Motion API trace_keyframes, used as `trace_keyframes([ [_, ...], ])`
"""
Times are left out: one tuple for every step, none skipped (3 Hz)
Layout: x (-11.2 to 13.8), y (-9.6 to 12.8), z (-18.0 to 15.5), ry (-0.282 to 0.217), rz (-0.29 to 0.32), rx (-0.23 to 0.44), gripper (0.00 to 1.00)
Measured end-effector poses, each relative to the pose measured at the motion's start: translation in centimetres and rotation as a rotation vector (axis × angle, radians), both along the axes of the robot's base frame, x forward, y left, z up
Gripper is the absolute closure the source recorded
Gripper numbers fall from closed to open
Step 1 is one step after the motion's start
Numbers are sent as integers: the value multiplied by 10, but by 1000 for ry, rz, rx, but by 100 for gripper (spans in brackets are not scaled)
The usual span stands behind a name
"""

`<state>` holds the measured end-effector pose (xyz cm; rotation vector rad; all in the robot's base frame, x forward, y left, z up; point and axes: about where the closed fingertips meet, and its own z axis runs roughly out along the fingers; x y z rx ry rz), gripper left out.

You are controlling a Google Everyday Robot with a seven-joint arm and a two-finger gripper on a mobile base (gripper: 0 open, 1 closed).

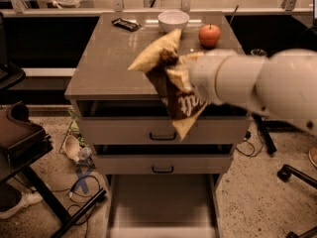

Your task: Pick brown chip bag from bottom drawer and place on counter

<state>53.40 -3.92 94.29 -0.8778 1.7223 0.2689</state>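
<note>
My gripper (179,77) is shut on the brown chip bag (171,90), a dark-brown crinkly bag with tan-yellow ends and white lettering. I hold it in the air in front of the counter's (104,58) front edge, above the drawers. The white arm comes in from the right and hides the counter's right front part. The bottom drawer (161,202) stands pulled out below, its pale floor bare.
On the counter's far edge lie a small dark wrapped bar (125,24), a white bowl (173,20) and a red apple (209,34). Two upper drawers with black handles (162,136) are slightly open. A dark cart (20,138) stands left; cables and a chair base lie on the floor.
</note>
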Motion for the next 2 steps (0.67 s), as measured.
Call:
trace_keyframes([
  [29, -8, 63, -90, -42, -93, 100],
  [75, 5, 94, -180, 0, -182, 100],
])
